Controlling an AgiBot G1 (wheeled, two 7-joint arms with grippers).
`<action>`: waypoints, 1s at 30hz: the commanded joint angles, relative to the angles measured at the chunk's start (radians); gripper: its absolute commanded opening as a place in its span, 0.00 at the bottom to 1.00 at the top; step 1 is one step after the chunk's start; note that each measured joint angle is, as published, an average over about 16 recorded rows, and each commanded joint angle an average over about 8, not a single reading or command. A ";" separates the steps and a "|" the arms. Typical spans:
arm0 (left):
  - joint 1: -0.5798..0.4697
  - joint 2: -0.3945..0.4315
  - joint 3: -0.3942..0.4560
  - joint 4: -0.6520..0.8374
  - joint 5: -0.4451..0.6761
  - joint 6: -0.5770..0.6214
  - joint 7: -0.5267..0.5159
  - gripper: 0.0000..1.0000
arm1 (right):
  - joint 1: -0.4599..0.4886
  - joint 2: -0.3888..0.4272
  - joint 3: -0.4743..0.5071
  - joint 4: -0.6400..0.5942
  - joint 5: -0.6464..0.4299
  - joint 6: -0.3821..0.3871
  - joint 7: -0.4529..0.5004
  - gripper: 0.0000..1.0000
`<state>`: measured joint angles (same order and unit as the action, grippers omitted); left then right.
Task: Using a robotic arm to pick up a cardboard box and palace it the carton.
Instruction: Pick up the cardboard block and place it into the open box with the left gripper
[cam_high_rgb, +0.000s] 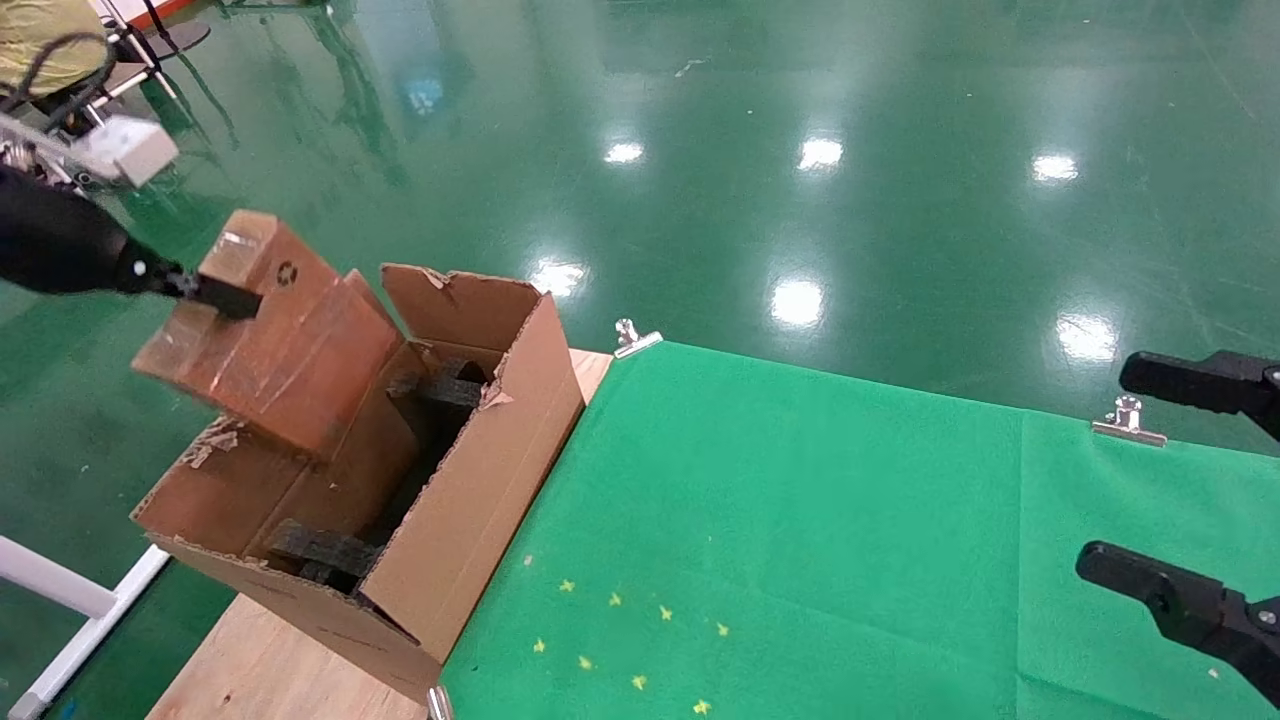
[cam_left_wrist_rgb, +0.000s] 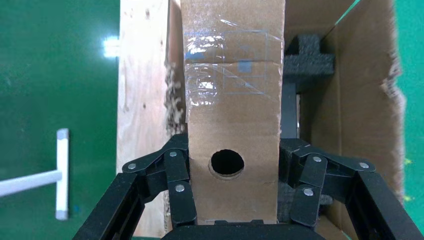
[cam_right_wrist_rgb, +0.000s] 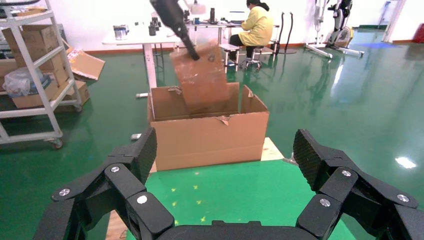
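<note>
My left gripper (cam_high_rgb: 205, 292) is shut on the small taped cardboard box (cam_high_rgb: 285, 340) and holds it tilted over the large carton (cam_high_rgb: 480, 470). The box's lower end reaches the carton's open top. In the left wrist view the fingers (cam_left_wrist_rgb: 180, 170) clamp both sides of the box (cam_left_wrist_rgb: 232, 100) near its round hole, with the carton's black foam (cam_left_wrist_rgb: 307, 55) beyond. The right wrist view shows the box (cam_right_wrist_rgb: 202, 80) above the carton (cam_right_wrist_rgb: 210, 142). My right gripper (cam_high_rgb: 1105, 466) is open and empty over the green cloth at the far right; it also shows in its own wrist view (cam_right_wrist_rgb: 224, 145).
The carton stands on a wooden board (cam_high_rgb: 260, 665) at the table's left end. Green cloth (cam_high_rgb: 800, 520) with yellow star marks (cam_high_rgb: 620, 640) covers the table, held by metal clips (cam_high_rgb: 632, 338) (cam_high_rgb: 1128, 420). A shelf rack (cam_right_wrist_rgb: 30, 75) and a seated person (cam_right_wrist_rgb: 255, 27) are beyond.
</note>
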<state>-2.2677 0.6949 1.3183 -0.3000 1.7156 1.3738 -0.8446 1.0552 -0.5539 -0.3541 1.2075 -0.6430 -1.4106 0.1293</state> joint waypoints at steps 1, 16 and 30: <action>0.019 0.000 -0.004 0.046 -0.012 -0.010 0.036 0.00 | 0.000 0.000 0.000 0.000 0.000 0.000 0.000 1.00; 0.169 0.069 -0.008 0.225 -0.023 -0.212 0.155 0.00 | 0.000 0.000 0.000 0.000 0.000 0.000 0.000 1.00; 0.252 0.087 -0.037 0.272 -0.065 -0.328 0.174 0.00 | 0.000 0.000 0.000 0.000 0.000 0.000 0.000 1.00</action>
<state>-2.0207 0.7815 1.2841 -0.0286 1.6547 1.0509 -0.6700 1.0552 -0.5539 -0.3541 1.2075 -0.6430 -1.4106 0.1293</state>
